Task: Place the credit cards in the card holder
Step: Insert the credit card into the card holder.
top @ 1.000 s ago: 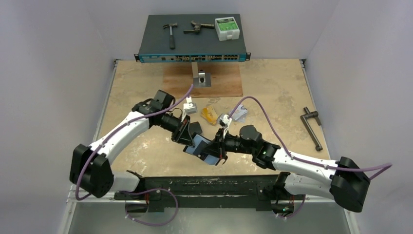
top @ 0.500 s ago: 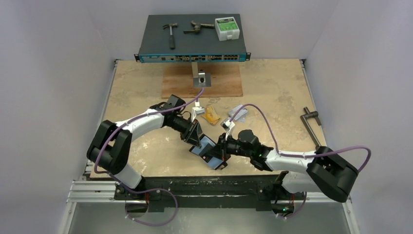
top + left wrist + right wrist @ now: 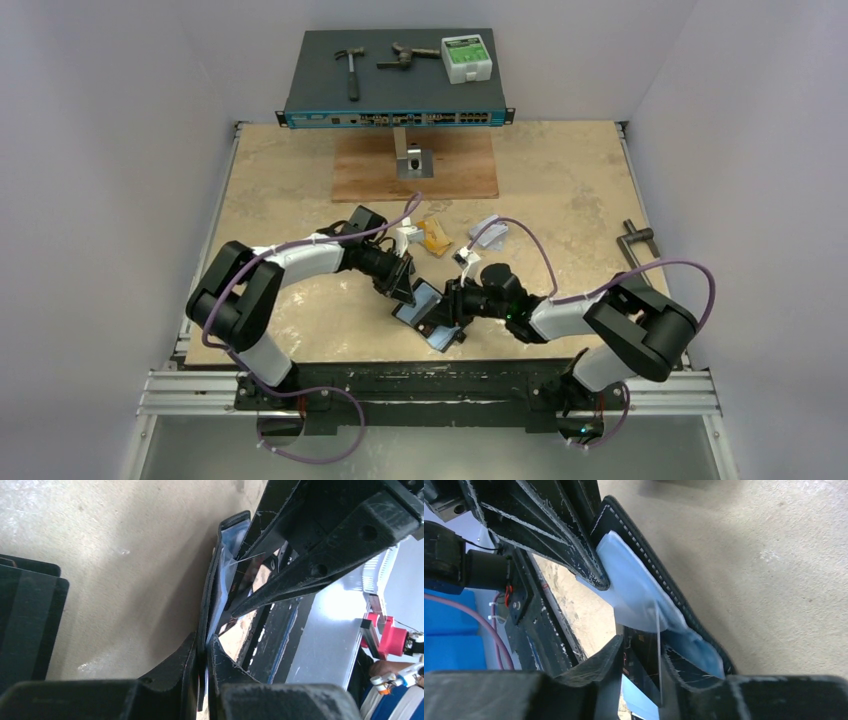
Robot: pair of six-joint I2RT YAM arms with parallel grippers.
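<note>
The black card holder (image 3: 428,306) hangs open between my two grippers near the table's front edge, its glossy clear pockets (image 3: 629,585) facing up. My left gripper (image 3: 407,289) is shut on its far edge; in the left wrist view the jaws (image 3: 206,655) pinch the thin black flap (image 3: 212,595). My right gripper (image 3: 452,310) is at the near end, opening around a thin card (image 3: 657,645) seen edge-on, at the pocket's mouth. The gold-orange card (image 3: 432,235) and the silver-grey card (image 3: 491,231) lie on the table behind.
A plain black pouch (image 3: 27,620) lies behind the holder. A wooden board (image 3: 440,175) with a metal bracket (image 3: 410,160) and a network switch (image 3: 395,80) carrying tools stand at the back. A metal crank tool (image 3: 640,250) lies at the right.
Both arms have folded in, their elbows drawn toward the middle. The grippers and the card holder have shifted slightly right and nearer the front edge; the left grip is kept, and the right gripper is opening.
</note>
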